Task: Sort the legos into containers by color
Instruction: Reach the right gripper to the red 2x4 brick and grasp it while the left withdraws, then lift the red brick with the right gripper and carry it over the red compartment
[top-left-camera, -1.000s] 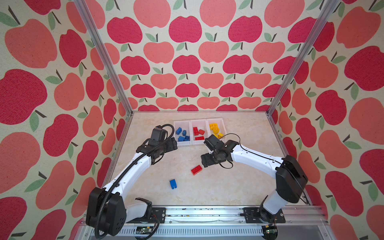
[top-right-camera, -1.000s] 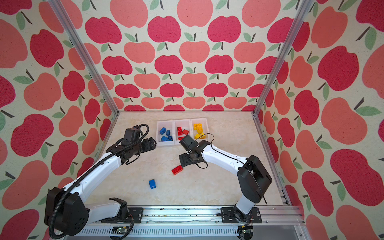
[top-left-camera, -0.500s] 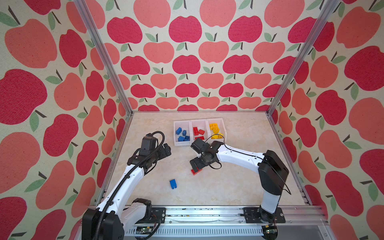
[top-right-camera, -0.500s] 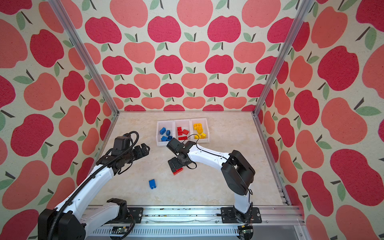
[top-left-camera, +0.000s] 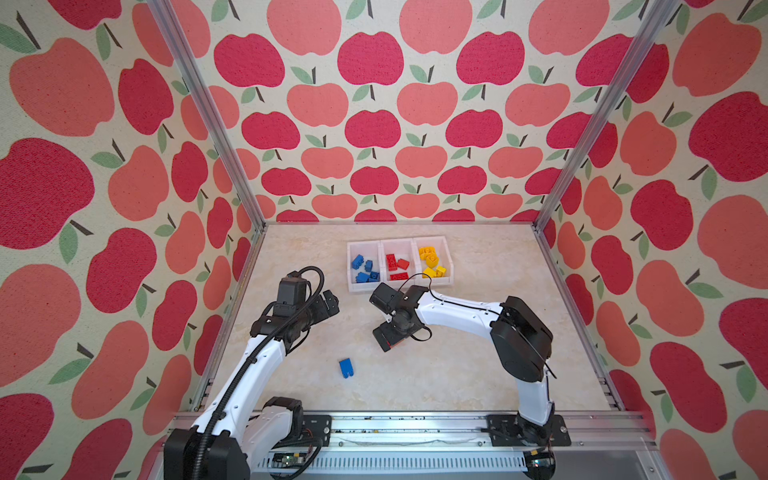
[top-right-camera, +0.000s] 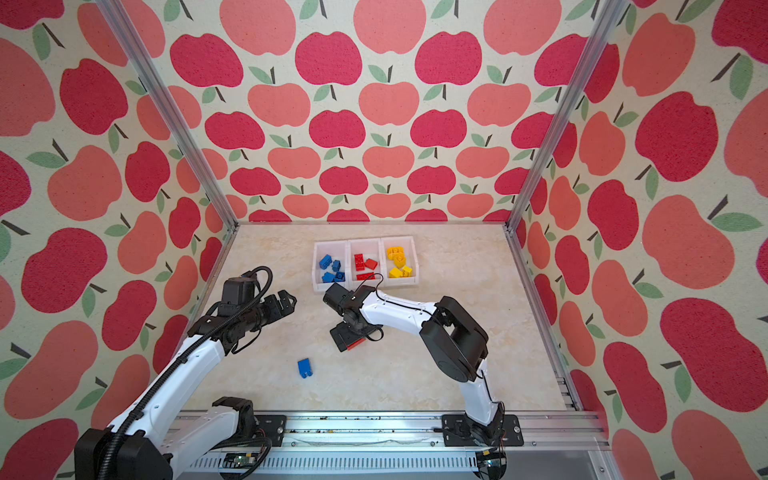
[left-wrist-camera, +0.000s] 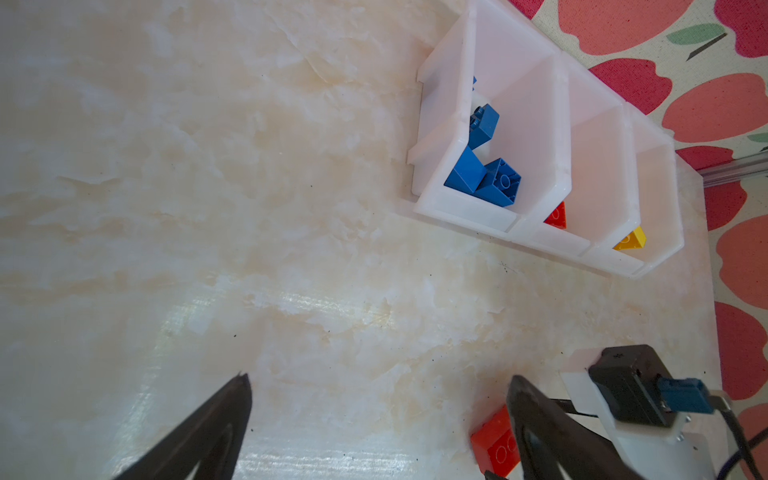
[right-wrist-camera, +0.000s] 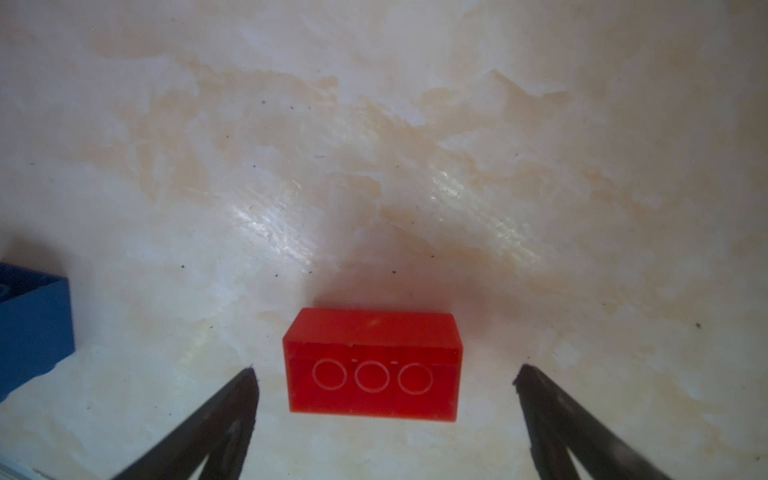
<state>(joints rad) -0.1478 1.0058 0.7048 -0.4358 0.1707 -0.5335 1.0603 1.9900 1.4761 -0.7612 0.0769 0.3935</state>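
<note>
Red lego (right-wrist-camera: 372, 365): loose on table (right-wrist-camera: 374, 145), between right gripper (right-wrist-camera: 384, 376) jaws, spread and empty; long axis runs jaw to jaw. Left gripper (left-wrist-camera: 379, 378): spread, empty, farther off. 1 blue lego (top-left-camera: 345, 368) also loose.

Worktop (top-left-camera: 478, 365), cream marble pattern, glossy. Bears:
- a row of three joined white containers (top-left-camera: 363, 286), mid far edge
- one oblong red brick (right-wrist-camera: 372, 365), underside showing, about centre
- one blue brick (top-left-camera: 345, 368), nearer the front edge, well apart from the red brick
</note>
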